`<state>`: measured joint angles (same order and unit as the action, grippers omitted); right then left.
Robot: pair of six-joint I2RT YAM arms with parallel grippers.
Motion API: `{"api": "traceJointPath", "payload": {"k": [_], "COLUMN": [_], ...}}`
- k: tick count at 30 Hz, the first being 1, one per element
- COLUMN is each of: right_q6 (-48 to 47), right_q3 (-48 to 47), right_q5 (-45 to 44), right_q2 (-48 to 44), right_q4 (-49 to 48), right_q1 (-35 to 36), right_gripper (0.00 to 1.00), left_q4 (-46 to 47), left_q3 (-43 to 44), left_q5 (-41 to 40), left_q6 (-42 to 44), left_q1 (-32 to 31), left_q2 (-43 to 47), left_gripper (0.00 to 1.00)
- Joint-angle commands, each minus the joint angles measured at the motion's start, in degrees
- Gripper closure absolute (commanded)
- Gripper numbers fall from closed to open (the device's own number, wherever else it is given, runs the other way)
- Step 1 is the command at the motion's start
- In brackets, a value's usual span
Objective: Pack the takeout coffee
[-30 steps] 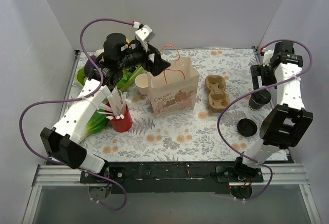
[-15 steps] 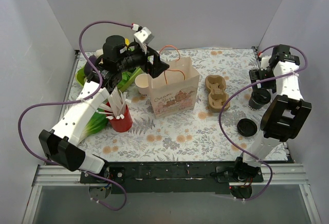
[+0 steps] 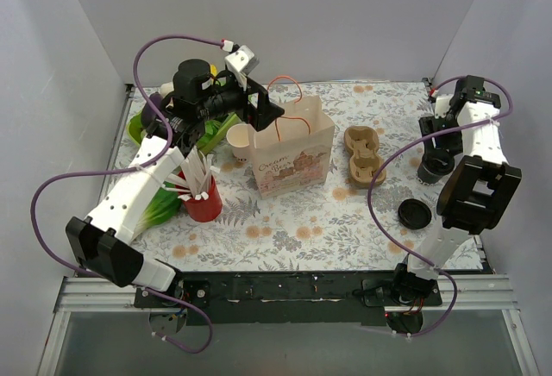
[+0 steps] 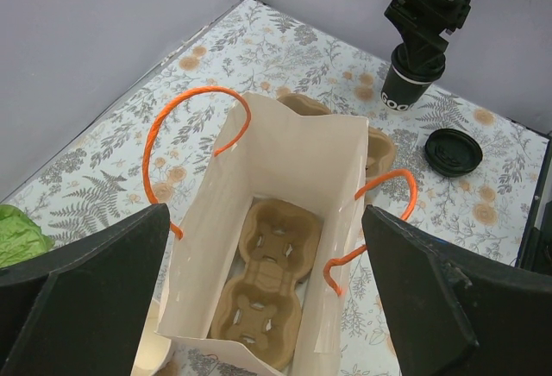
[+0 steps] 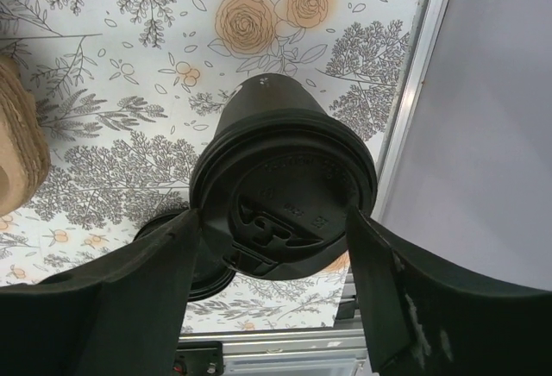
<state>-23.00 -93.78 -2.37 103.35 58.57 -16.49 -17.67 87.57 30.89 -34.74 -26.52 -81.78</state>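
The takeout coffee (image 3: 434, 168) is a dark cup with a black lid, standing at the table's right edge. It also shows in the left wrist view (image 4: 411, 80) and, from above, in the right wrist view (image 5: 285, 195). My right gripper (image 3: 435, 150) is straight above it, with a finger against each side of the lid rim. A white paper bag (image 3: 291, 153) with orange handles stands mid-table, and a cardboard carrier (image 4: 267, 281) lies inside it. My left gripper (image 4: 267, 307) is open and empty, spread wide over the bag's mouth.
A second cardboard carrier (image 3: 364, 153) lies between the bag and the coffee. A loose black lid (image 3: 414, 213) lies near the coffee. A lidless white cup (image 3: 239, 143), a red cup of stirrers (image 3: 203, 199) and green lettuce (image 3: 158, 208) are left of the bag. A metal rail (image 5: 414, 74) runs beside the coffee.
The right gripper lowered onto the coffee, which stayed in place. The left gripper shifted slightly over the bag.
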Motion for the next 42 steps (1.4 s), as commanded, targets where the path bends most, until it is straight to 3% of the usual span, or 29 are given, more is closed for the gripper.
{"api": "traceJointPath", "payload": {"k": [1, 6, 10, 14, 16, 20, 26, 42], "right_q6": [-0.7, -1.3, -1.1, -1.3, -1.3, -1.3, -1.2, -0.7], "right_q3": [-2.5, -2.0, -1.7, -1.4, -1.4, -1.9, -4.0, -4.3], "right_q5": [1.8, 1.9, 1.2, 2.0, 2.0, 0.4, -0.2, 4.7], "right_q2": [0.5, 0.6, 0.3, -0.1, -0.3, -1.2, -1.3, 3.1], "right_q4": [-0.2, 0.0, -0.5, 0.2, 0.1, -0.9, -0.9, 0.6], "right_q1": [-0.2, -0.2, -0.2, -0.2, -0.2, -0.2, -0.8, -5.0], "right_gripper": [0.27, 0.34, 0.28, 0.34, 0.31, 0.16, 0.09, 0.05], "left_q4": [0.5, 0.6, 0.5, 0.5, 0.4, 0.4, 0.2, -1.6], "left_q3": [0.7, 0.7, 0.5, 0.4, 0.4, 0.4, 0.4, 2.0], "left_q5": [0.3, 0.5, 0.5, 0.7, 0.7, 0.9, 1.6, 1.7], "left_q6": [0.3, 0.3, 0.3, 0.3, 0.3, 0.5, 0.5, 1.7], "left_q1": [0.0, 0.0, 0.1, 0.1, 0.0, 0.1, 0.1, 0.1], "left_q2": [0.6, 0.4, 0.5, 0.6, 0.7, 0.7, 0.7, -1.2], "left_gripper": [0.04, 0.04, 0.04, 0.04, 0.04, 0.04, 0.04, 0.04]}}
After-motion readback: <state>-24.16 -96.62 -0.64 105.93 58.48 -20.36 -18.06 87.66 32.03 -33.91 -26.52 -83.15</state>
